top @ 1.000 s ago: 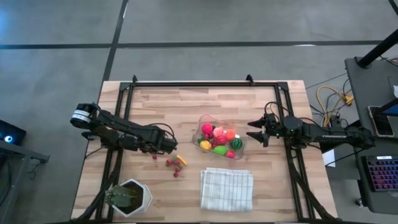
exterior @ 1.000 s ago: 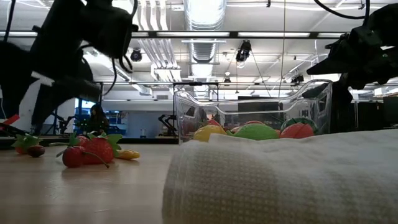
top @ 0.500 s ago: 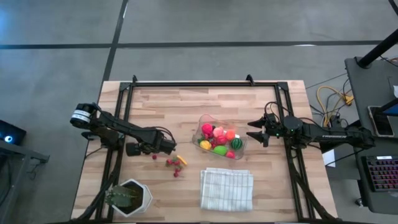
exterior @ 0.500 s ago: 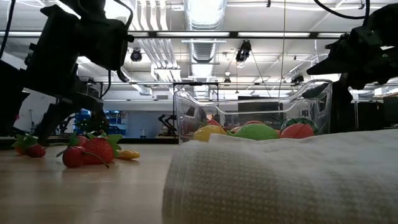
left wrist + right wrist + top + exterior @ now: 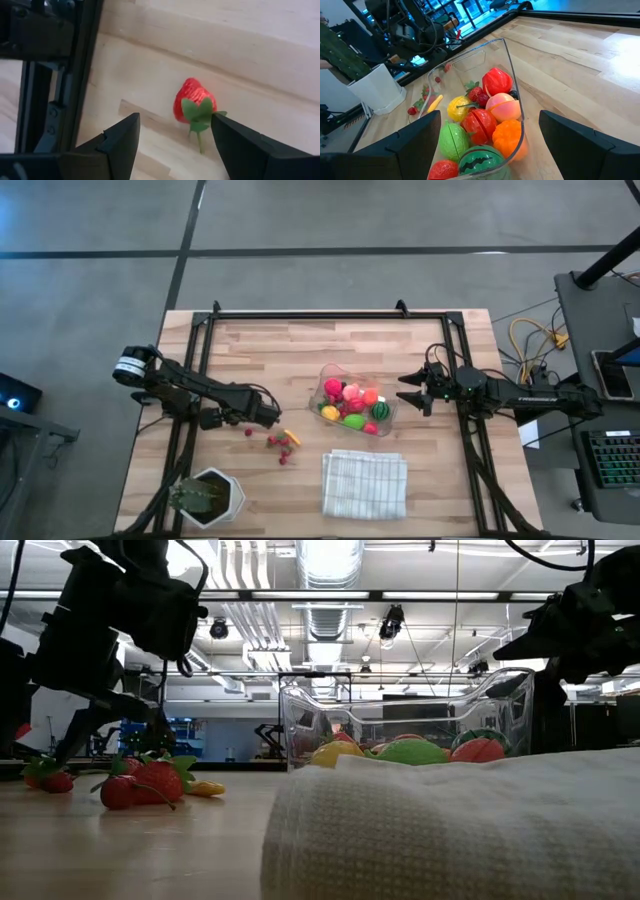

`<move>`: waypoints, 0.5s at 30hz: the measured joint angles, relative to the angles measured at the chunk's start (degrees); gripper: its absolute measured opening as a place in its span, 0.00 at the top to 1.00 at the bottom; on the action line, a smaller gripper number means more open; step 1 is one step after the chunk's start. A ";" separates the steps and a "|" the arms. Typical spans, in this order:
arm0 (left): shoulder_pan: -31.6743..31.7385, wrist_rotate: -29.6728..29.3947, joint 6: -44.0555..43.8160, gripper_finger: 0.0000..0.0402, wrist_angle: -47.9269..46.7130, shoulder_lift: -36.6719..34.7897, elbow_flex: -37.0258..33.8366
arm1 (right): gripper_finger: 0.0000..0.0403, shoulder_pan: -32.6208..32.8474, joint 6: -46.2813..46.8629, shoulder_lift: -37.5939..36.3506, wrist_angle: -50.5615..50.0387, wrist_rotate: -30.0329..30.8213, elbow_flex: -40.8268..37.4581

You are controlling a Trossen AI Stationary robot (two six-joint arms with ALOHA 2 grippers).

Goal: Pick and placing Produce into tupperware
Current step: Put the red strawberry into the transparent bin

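Strawberry [image 5: 194,101] lies loose on the table at centre left of the high view, between the parted, empty fingers of the left gripper [image 5: 172,137], which should descend squarely before clamping; right gripper [image 5: 406,393], released, waits beside the tupperware [image 5: 330,377].

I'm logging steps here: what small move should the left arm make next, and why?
Probably ease the left gripper forward and down, then close. Its fingers are open and empty, and a strawberry lies on the table just ahead of them, not yet in the tupperware.
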 joint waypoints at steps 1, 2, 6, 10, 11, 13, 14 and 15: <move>0.03 -0.34 -0.03 0.43 0.18 -0.01 -0.09 | 0.18 0.00 0.00 0.00 0.02 0.00 0.00; 0.16 -0.48 -0.03 0.43 0.24 -0.01 -0.24 | 0.18 0.02 -0.02 0.00 0.01 0.00 0.00; 0.42 -0.98 -0.10 0.43 1.95 -0.01 -1.09 | 0.18 0.00 -0.02 0.02 0.00 0.00 0.00; 0.64 -1.43 -0.10 0.43 4.04 -0.01 -2.82 | 0.18 0.01 -0.01 0.02 0.02 0.00 0.00; 0.70 -1.43 -0.13 0.43 5.02 -0.01 -3.52 | 0.18 0.01 -0.02 0.01 0.01 0.00 0.00; 0.77 -1.42 -0.59 0.43 7.13 -0.01 -4.62 | 0.18 0.01 -0.02 0.02 0.02 0.00 0.00; 0.77 -1.42 -1.15 0.43 7.76 -0.01 -4.88 | 0.18 0.00 0.00 0.00 0.00 0.00 0.00; 0.77 -1.44 -1.37 0.43 8.21 -0.03 -5.11 | 0.18 0.00 -0.01 0.00 0.02 0.00 0.00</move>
